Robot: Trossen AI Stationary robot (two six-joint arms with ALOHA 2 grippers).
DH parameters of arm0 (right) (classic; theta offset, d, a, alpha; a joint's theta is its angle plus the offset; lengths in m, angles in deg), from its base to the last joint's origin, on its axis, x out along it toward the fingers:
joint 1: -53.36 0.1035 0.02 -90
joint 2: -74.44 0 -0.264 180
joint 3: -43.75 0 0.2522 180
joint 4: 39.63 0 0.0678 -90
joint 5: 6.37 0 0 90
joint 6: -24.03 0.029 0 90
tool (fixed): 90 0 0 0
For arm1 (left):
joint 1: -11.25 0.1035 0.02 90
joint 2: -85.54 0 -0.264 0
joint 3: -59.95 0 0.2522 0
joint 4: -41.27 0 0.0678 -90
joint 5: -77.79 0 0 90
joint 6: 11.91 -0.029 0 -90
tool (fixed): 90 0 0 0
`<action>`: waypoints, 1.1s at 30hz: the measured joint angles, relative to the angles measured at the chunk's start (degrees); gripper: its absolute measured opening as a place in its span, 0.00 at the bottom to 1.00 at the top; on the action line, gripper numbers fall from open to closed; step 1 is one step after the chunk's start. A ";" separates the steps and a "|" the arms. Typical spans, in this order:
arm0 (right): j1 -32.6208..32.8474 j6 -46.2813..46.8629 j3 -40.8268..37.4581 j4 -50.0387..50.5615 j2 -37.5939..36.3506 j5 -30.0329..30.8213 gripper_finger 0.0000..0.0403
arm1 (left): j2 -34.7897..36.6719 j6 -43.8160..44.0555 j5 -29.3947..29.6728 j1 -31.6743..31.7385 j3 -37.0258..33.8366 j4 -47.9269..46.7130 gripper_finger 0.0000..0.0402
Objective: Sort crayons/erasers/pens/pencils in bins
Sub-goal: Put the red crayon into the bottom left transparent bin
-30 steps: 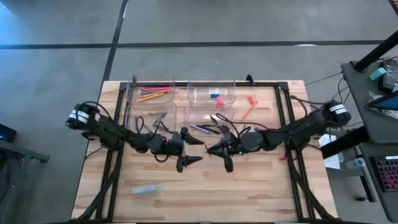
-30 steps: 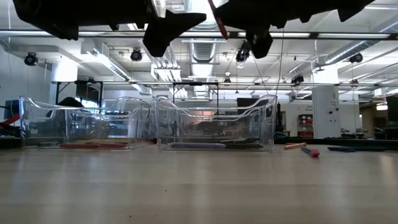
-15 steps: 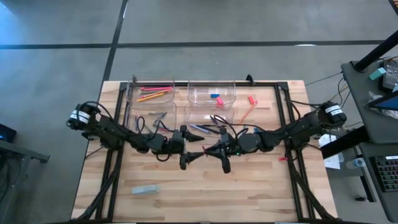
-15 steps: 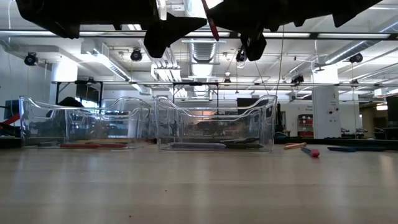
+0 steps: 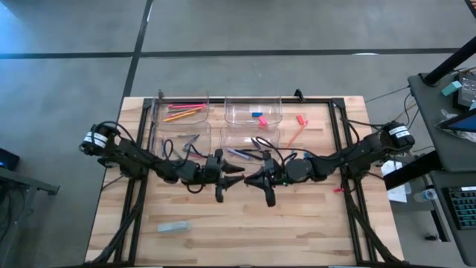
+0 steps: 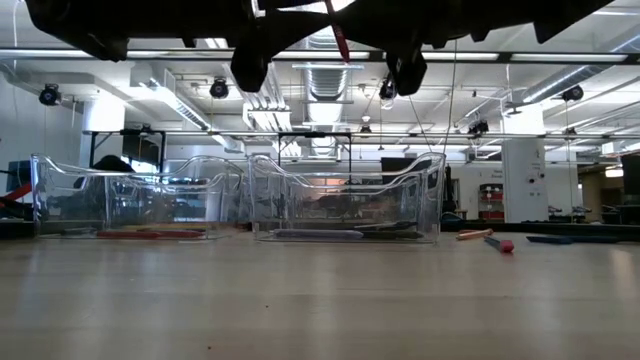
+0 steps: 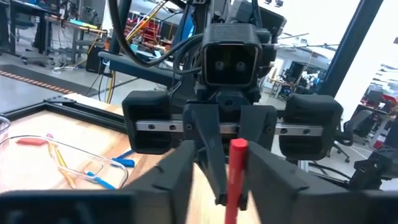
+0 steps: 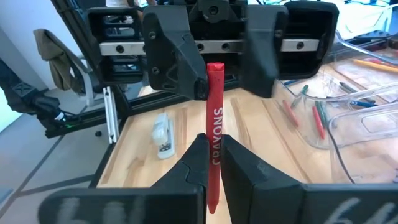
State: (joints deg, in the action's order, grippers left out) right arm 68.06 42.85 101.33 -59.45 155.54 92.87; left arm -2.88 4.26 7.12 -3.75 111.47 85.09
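My right gripper is shut on a red crayon marked CRAYONS, held high over the table's middle. My left gripper faces it from the left. Its fingers stand open on either side of the crayon's free end, and I cannot tell whether one touches it. The low view shows the crayon at the top, between the two dark hands. Four clear bins stand beyond: far left with pencils, far right with erasers, near left, and near right with dark pens. My right gripper pinches the crayon between its two fingers by the lower half. The fingers come level from the table's right, and the crayon stands upright across them. Its other half sticks up above the fingertips. It is lifted clear of the table.
A pink-red piece and an orange pencil lie right of the bins. A pale grey-green piece lies near the front left. A small red bit sits by the right frame rail. Bare wood stretches below the grippers.
My left gripper's fingers have drawn closer together around the crayon's free end. My right gripper has kept the crayon in its hold, high over the table's middle.
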 joint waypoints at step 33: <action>0.09 -1.58 0.04 4.44 -1.81 -0.72 0.71 | 17.59 -7.66 2.81 0.02 -4.89 -19.70 0.03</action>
State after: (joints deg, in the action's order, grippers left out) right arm 68.15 41.27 101.37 -55.01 153.73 92.14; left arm 14.71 -3.40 9.94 -3.74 106.58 65.39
